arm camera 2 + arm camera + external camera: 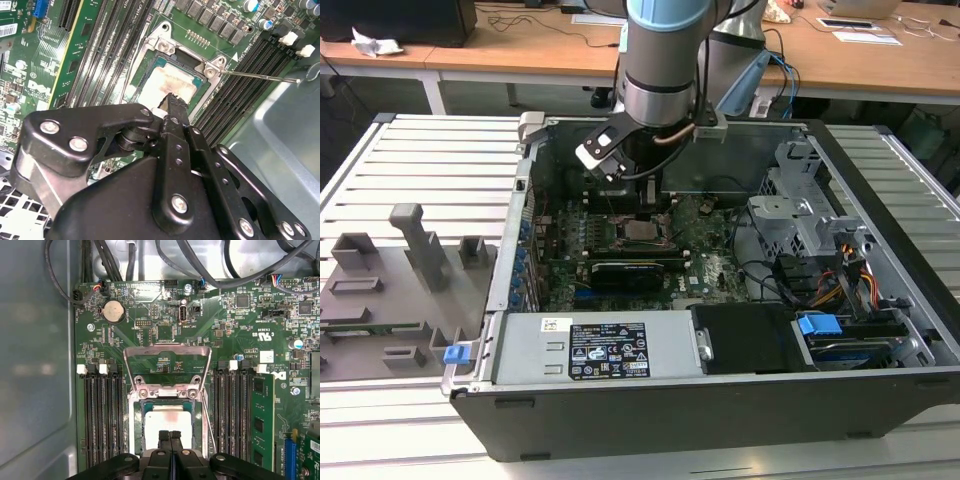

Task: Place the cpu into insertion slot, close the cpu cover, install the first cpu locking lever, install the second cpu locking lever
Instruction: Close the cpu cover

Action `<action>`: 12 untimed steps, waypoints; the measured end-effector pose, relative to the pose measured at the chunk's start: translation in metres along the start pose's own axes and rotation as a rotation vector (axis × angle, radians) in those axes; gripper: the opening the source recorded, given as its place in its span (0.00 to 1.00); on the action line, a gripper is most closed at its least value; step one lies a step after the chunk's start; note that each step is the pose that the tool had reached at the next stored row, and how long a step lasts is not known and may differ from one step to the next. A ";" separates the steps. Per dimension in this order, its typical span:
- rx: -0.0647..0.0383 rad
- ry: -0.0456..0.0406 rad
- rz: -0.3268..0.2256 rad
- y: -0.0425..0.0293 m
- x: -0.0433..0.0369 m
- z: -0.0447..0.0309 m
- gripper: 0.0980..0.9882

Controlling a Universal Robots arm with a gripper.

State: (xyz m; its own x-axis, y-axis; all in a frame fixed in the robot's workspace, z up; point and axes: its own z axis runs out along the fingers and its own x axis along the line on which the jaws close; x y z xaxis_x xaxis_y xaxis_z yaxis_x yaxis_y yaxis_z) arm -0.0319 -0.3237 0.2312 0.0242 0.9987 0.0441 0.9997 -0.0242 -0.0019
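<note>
Over the socket inside the open computer case [880, 300], the gripper [170, 436] hangs at the end of the arm [660, 60], fingers [163, 437] pressed together with a hairline seam between them.
- Gripper tip is just above the cpu; I cannot tell whether it touches. Nothing is clamped between the fingers.
- cpu [167, 417] lies flat in the socket, its pale metal top smeared with whitish residue, which is clearer in the second wrist view [167, 82].
- cpu cover [167, 348] is swung up off the socket, a silvery frame standing beyond the cpu.
- A thin locking lever [260, 76] runs out past the socket corner, lying free of the cover.
- Memory slots [100, 415] flank the socket on both sides.
- Print: white lettering is scattered over the green motherboard [240, 335]. The power supply [590, 345] carries a black-and-white sticker [608, 350].
- The case sits on a slatted metal table [420, 160], with grey fixtures [410, 250] at the exterior view's left.
</note>
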 end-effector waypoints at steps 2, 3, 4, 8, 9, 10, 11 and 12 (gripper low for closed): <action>0.000 -0.0002 0.000 0.0000 0.0000 -0.0007 0.01; 0.000 -0.0001 0.000 0.0000 0.0000 -0.0013 0.01; 0.000 0.0000 0.000 0.0000 0.0001 -0.0016 0.01; 0.000 0.0000 0.000 0.0000 0.0002 -0.0044 0.01; 0.000 0.0000 0.000 0.0000 0.0002 -0.0052 0.01; 0.000 0.0001 0.000 0.0000 0.0003 -0.0057 0.01; 0.000 0.0001 0.000 0.0000 0.0003 -0.0071 0.01; 0.000 0.0000 0.000 0.0000 0.0003 -0.0078 0.01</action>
State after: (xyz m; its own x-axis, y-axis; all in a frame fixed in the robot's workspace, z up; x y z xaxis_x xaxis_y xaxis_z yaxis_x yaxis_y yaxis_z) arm -0.0319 -0.3237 0.2390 0.0242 0.9987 0.0441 0.9997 -0.0242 -0.0019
